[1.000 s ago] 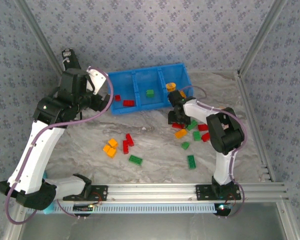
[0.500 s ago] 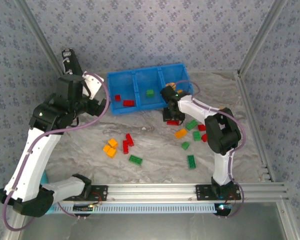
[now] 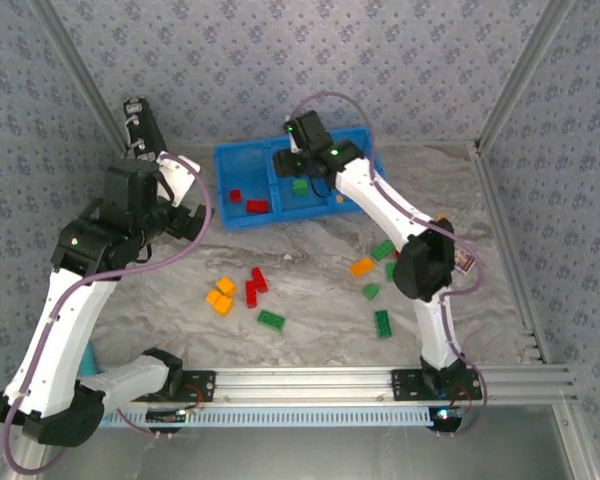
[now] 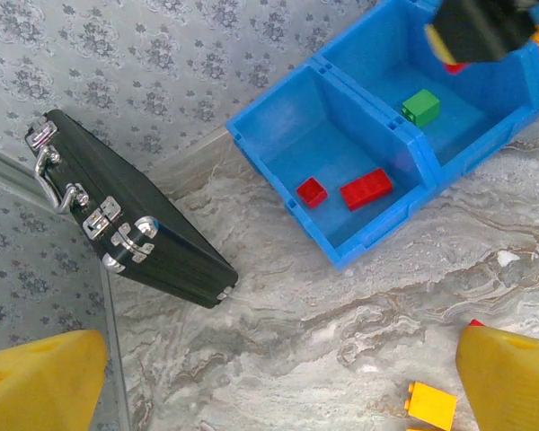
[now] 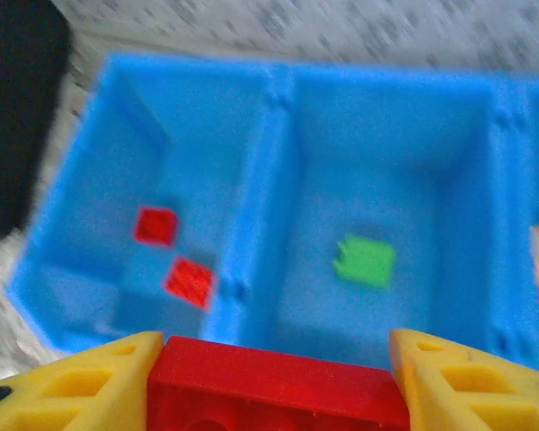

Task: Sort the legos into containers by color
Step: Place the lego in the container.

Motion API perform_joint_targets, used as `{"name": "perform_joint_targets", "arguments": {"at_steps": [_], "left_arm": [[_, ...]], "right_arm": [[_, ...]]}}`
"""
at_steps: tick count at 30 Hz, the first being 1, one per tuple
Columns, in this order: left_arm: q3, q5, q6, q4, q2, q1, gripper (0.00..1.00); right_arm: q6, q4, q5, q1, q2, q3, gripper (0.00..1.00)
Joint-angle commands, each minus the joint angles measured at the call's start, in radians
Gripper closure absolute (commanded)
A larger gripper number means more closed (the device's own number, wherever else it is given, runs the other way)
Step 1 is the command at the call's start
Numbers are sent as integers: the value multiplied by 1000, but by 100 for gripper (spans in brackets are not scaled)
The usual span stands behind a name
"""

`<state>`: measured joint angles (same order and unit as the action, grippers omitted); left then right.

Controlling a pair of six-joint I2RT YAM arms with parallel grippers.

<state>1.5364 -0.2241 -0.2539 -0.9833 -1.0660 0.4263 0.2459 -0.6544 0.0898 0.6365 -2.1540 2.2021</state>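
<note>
The right gripper (image 5: 277, 352) is clamped on a small red plastic lego brick (image 5: 278, 391), held in the air over the bright blue three-compartment plastic tray (image 5: 251, 224), about at its middle compartment. The left compartment holds two red bricks (image 4: 366, 189) and the middle one a green brick (image 4: 420, 107). The left gripper (image 4: 278, 377) hangs above the marble-patterned table (image 4: 341, 305), yellow fingers (image 4: 36, 382) spread wide apart with nothing between them. Loose red, green and orange bricks (image 3: 270, 320) lie scattered nearer the arms
</note>
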Motion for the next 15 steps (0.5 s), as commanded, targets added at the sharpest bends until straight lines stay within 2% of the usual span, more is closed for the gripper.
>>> {"name": "perform_joint_targets", "arguments": {"at_steps": [1,7,15], "left_arm": [[24,6,-6,6,2,-23,0],[-6,50,7,42,-4,-63,0],[0,50,5,54,-48,-69,0]], "right_arm": [[-80,32,-47,21,-149,135,53],[-165,159,-46,46,-320,236,53],[-239,203,-73,76,-388,257,53]]}}
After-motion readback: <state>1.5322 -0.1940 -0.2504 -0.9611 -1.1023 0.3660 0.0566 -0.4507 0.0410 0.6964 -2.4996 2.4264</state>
